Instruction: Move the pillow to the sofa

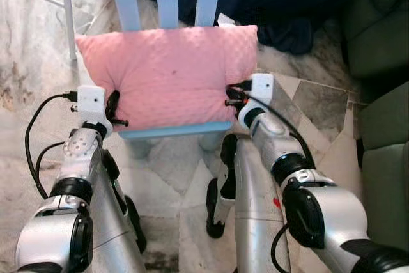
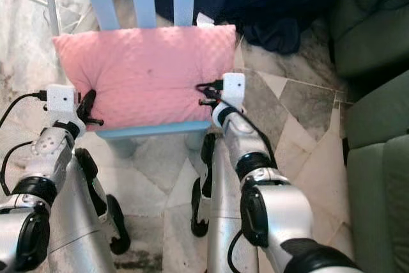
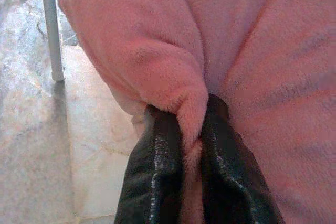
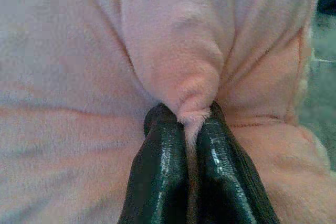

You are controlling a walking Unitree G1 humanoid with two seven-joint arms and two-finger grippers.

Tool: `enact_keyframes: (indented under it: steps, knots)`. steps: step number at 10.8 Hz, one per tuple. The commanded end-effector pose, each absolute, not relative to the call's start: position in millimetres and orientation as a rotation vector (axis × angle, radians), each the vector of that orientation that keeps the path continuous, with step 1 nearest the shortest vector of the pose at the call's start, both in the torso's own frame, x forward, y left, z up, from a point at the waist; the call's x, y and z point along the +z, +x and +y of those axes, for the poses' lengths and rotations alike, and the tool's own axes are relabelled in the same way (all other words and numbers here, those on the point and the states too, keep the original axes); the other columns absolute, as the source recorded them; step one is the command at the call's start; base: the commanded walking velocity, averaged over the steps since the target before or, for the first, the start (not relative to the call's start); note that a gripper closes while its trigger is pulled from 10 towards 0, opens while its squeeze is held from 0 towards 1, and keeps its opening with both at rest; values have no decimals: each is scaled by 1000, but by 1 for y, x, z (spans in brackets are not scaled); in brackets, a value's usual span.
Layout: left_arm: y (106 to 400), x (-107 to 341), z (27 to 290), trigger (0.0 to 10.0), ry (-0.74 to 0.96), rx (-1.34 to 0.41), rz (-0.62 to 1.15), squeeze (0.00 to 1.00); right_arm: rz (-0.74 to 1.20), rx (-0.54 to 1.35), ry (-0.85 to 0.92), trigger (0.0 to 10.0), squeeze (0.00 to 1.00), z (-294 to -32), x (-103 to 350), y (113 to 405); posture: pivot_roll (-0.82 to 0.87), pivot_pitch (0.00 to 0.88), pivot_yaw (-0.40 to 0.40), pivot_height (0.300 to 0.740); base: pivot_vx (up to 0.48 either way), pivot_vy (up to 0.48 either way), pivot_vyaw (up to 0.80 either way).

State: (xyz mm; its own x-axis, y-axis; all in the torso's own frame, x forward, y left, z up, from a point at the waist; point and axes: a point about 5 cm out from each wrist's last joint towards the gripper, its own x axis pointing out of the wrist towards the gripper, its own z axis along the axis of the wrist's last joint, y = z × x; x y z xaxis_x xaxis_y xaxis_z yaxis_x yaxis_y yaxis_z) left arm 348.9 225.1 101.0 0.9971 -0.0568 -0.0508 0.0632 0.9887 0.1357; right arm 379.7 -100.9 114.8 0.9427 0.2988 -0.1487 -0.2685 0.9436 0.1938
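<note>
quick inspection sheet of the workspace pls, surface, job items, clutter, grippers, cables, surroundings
surface: light blue chair with a slatted back, standing on pale marble-look floor
job's things: pink pillow lying flat on the chair seat; green sofa off to the robot's right
clutter: dark blue fabric heaped behind the chair
grippers: left gripper pinching a fold at the pillow's left edge; right gripper pinching a fold at its right edge
cables: black cable looping beside the left wrist; another black cable along the right forearm
surroundings: white metal frame leg to the left of the chair
</note>
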Motion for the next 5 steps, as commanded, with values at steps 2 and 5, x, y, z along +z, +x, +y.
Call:
enact_keyframes:
  steps: [2, 5]
  knots:
    - [339, 79, 207, 0, 164, -210, 132, 0, 213, 309, 152, 0, 0, -115, 106, 377, 22, 272, -150, 476, 0, 0, 0]
    - [325, 84, 198, 0, 137, -339, 50, 0, -4, 420, -27, 0, 0, -138, 122, 368, -1, 37, -93, 476, 0, 0, 0]
